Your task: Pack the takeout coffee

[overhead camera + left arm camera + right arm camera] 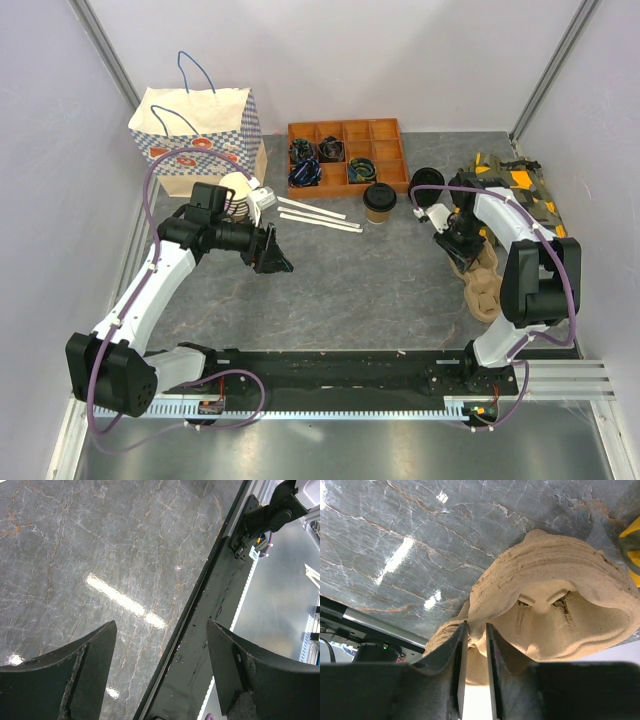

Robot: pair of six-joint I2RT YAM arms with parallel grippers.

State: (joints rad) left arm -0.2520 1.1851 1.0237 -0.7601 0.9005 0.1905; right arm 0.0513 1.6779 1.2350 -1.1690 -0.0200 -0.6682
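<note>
Kraft-paper takeout coffee cup with round black lid [380,203] stands unpacked on the grey marbled tabletop [350,280]; right tool [476,625] pinches the rim of a tan moulded-pulp cup carrier [545,605], left tool [161,625] hangs apart, so packing looks barely begun.

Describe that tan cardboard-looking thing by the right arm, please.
It is a moulded-pulp cup carrier, tan and fibrous, with rounded wells and layered edges, perhaps several nested. It lies on the grey marbled table near the right edge. The right gripper has its fingers astride the rim, nearly closed; whether they pinch it is unclear.
</note>
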